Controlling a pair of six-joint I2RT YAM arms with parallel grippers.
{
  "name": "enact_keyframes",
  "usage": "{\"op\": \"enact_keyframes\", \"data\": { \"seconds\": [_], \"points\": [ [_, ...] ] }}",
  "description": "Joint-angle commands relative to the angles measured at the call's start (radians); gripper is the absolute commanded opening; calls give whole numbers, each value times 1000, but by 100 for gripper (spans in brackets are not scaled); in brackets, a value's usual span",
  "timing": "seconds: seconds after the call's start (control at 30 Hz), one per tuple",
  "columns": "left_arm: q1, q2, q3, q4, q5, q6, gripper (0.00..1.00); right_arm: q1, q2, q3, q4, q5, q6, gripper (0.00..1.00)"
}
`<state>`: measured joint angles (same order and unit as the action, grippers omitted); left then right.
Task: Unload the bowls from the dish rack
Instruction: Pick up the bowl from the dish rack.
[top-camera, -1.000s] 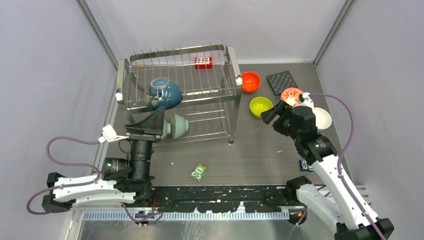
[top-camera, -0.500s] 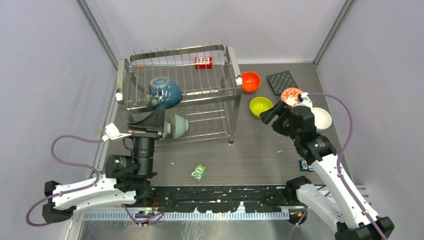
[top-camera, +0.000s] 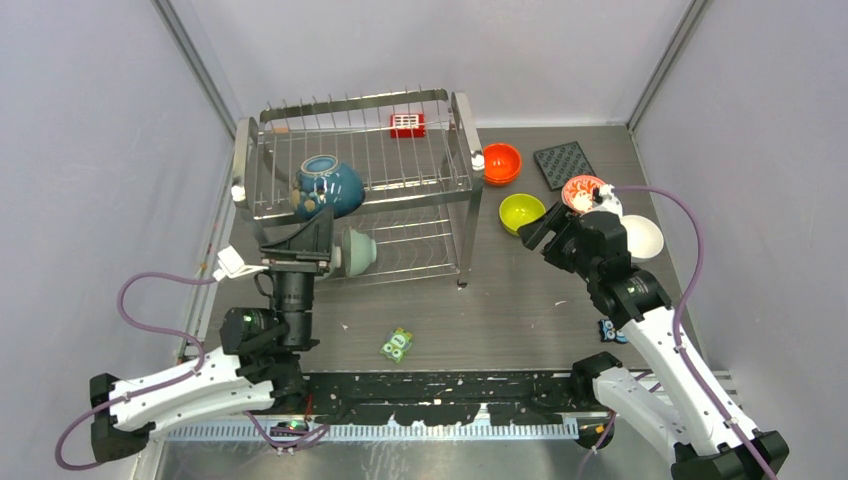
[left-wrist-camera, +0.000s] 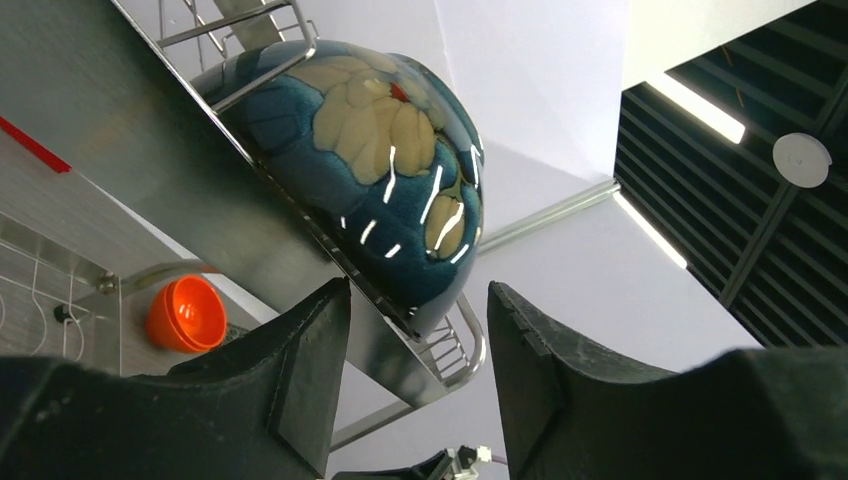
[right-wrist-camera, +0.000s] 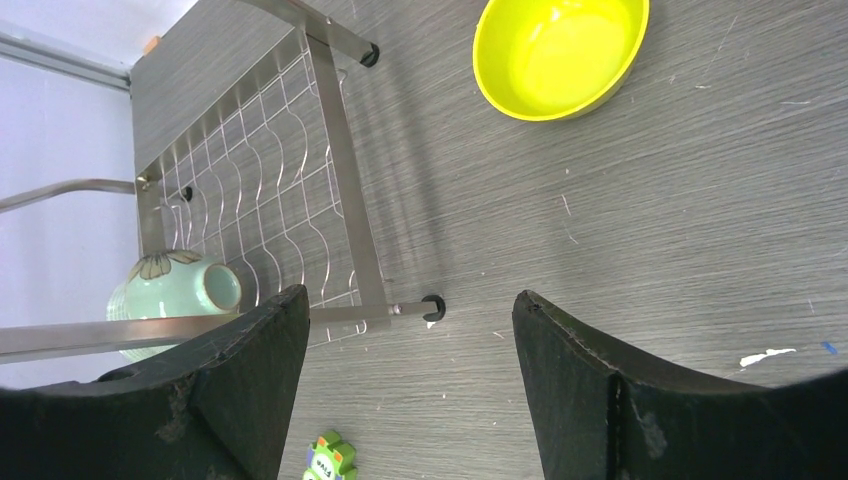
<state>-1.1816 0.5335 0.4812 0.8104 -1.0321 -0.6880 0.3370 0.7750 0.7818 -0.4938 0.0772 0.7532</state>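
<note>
The steel dish rack stands at the back left. A dark teal-blue bowl with cream flowers lies tilted on its upper tier, and a pale green bowl lies on its side on the lower tier. My left gripper points up just below the blue bowl. It is open, with the rack's rail and the blue bowl's lower edge showing between its fingers. My right gripper hovers open over bare table, right of the rack leg. The yellow-green bowl lies beyond its fingers and the pale green bowl to their left.
On the table right of the rack sit an orange bowl, the yellow-green bowl, a red-flowered bowl and a white bowl. A dark square mat lies behind them. A small green toy rests near the front.
My left arm has pushed forward, bringing its gripper closer under the blue bowl. The right arm has barely shifted. No bowl has moved.
</note>
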Motion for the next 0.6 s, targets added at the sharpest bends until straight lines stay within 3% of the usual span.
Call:
{"op": "enact_keyframes", "data": {
  "seconds": [0.0,0.23,0.57],
  "points": [
    [80,25,-23,26,99,-109,54,10,-4,20,37,18,-31,79],
    [193,36,-65,48,228,-225,53,20,-7,14,37,30,-46,79],
    [207,-45,-101,33,263,-203,54,25,7,11,52,31,-47,79]
  ]
}}
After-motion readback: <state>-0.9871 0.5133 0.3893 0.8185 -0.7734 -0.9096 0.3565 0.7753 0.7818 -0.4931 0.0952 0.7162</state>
